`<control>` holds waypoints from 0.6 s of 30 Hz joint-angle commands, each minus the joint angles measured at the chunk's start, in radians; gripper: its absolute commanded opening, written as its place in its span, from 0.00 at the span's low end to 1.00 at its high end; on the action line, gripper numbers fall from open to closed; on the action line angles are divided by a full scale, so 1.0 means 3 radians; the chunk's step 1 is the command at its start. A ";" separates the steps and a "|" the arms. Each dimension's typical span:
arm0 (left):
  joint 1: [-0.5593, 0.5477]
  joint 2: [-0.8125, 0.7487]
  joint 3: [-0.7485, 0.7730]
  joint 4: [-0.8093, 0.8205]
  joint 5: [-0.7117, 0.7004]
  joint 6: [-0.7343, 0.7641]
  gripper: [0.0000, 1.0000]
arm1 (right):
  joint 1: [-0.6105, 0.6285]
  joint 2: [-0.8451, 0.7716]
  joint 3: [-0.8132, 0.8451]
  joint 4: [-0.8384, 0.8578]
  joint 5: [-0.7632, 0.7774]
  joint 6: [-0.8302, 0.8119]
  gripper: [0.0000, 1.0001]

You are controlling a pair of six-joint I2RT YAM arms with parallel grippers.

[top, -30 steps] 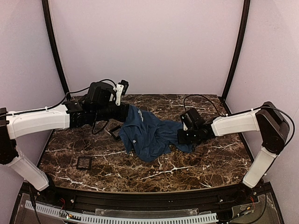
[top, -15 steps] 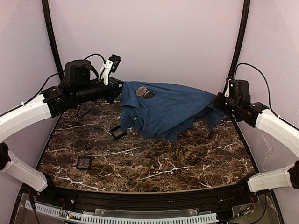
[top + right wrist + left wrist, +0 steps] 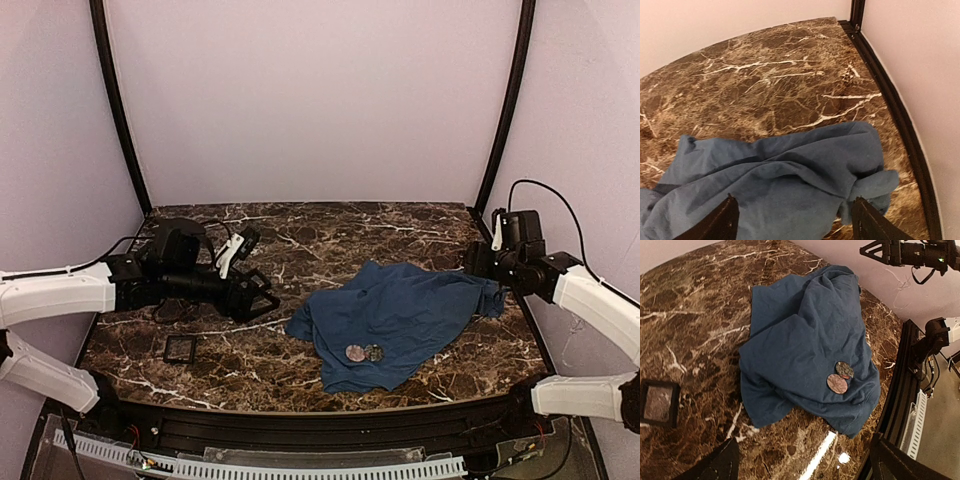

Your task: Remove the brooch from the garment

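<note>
Left claw (image 3: pixel 804 441) hangs with its two black fingers (image 3: pixel 715 467) spread wide and nothing between them, at about 9 o'clock over the table. The right claw (image 3: pixel 793 199) is spread just as wide at 3 o'clock, gripping nothing, with blue cloth lying loose on the stone below it. The brooch (image 3: pixel 837 383) is a small round disc, pale pinkish-grey with a mottled face. It sits flat on the garment (image 3: pixel 800 330) close to the hem at the garment's 6 o'clock. A second disc (image 3: pixel 844 370) of the same shape, darker and greenish, touches it at its 3 o'clock in the overhead view. The garment is soft, matte, deep-blue knit, crumpled into broad folds and doubled over itself. It lies at roughly 4 o'clock on the table, and one bunched corner reaches toward the right claw. A black square tray (image 3: pixel 659 402) with a raised rim and a dull grey inside stands apart from the cloth, just beside the left claw. Whether anything lies in it I cannot tell. A second black square tray (image 3: pixel 180 349) sits at 8 o'clock, well apart from the garment, with veined stone showing inside its rim. The table (image 3: pixel 300 225) is glossy dark-brown marble with white veins.
</note>
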 commanded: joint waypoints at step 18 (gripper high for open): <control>-0.0537 0.1377 0.0471 0.0876 -0.0216 -0.1040 0.98 | 0.1415 0.0618 0.0066 0.0300 -0.0798 0.0267 0.83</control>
